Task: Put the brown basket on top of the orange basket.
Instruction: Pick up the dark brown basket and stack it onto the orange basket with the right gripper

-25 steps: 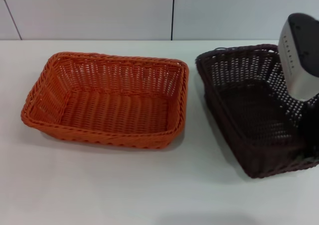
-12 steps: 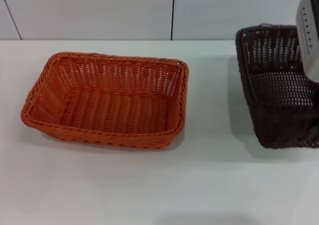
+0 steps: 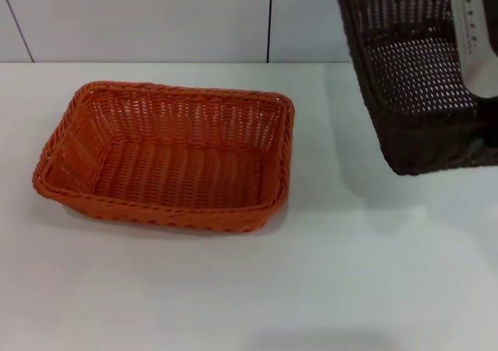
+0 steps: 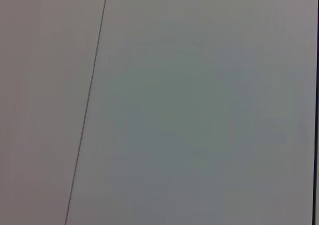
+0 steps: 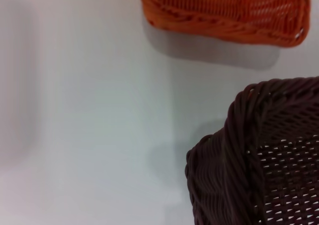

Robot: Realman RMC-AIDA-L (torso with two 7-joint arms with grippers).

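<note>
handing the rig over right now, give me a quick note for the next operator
Right gripper: at the far right, carrying the brown basket tilted in the air, clear of the table.
Left gripper: not in view; its wrist camera shows only blank wall.
Orange basket: empty, upright on the table left of centre.
Done: brown basket picked up and lifted.
Left: carry it leftward over the orange basket, level it, lower it in or on top, release.

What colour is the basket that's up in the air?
Dark brown, nearly black. The brown basket shows best in the head view.
</note>
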